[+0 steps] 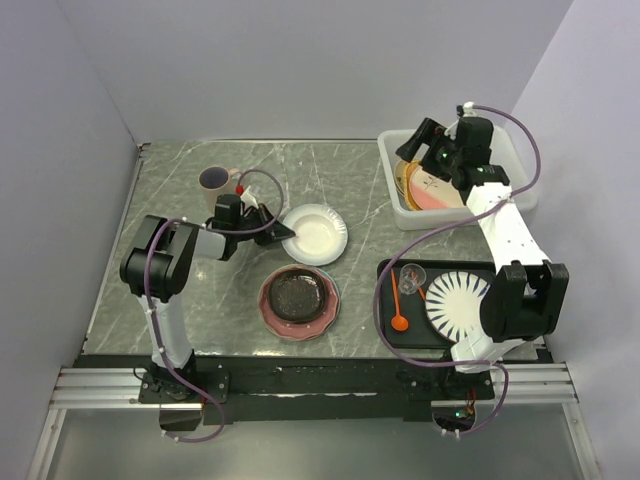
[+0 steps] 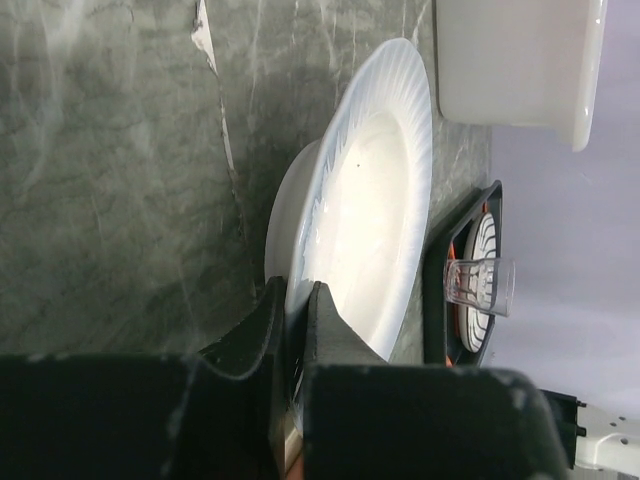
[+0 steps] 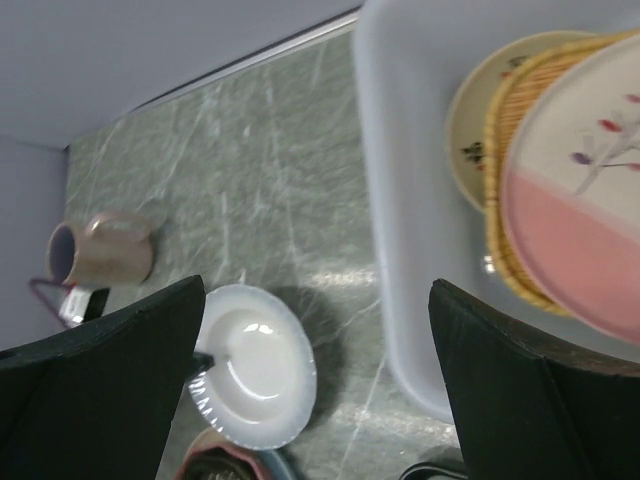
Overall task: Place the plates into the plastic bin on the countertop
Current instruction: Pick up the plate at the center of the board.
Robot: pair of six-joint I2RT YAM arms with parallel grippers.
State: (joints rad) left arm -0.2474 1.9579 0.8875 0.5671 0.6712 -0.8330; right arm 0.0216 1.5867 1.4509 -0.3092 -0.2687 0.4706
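A plain white plate [image 1: 318, 234] [image 2: 372, 190] [image 3: 255, 365] lies mid-countertop [image 1: 170, 180]. My left gripper [image 1: 284, 232] [image 2: 295, 300] is shut on its left rim, one finger above and one below. A black speckled plate [image 1: 297, 295] sits on a pink plate [image 1: 298, 328] nearer the front. The plastic bin [image 1: 398, 213] [image 3: 405, 200] at the back right holds a pink-and-cream floral plate [image 1: 442, 190] [image 3: 590, 210] on top of an orange one [image 3: 508, 140] and a cream one [image 3: 468, 130]. Over the bin's left part hangs my right gripper [image 1: 425, 150] [image 3: 318, 288], open and holding nothing.
A brownish mug [image 1: 213, 180] [image 3: 102, 250] stands at the back left. A black tray [image 1: 385, 305] at the front right carries a black-striped white plate [image 1: 458, 300], a clear glass [image 1: 411, 275] [image 2: 480, 285] and an orange spoon [image 1: 399, 318]. Walls enclose the back and sides.
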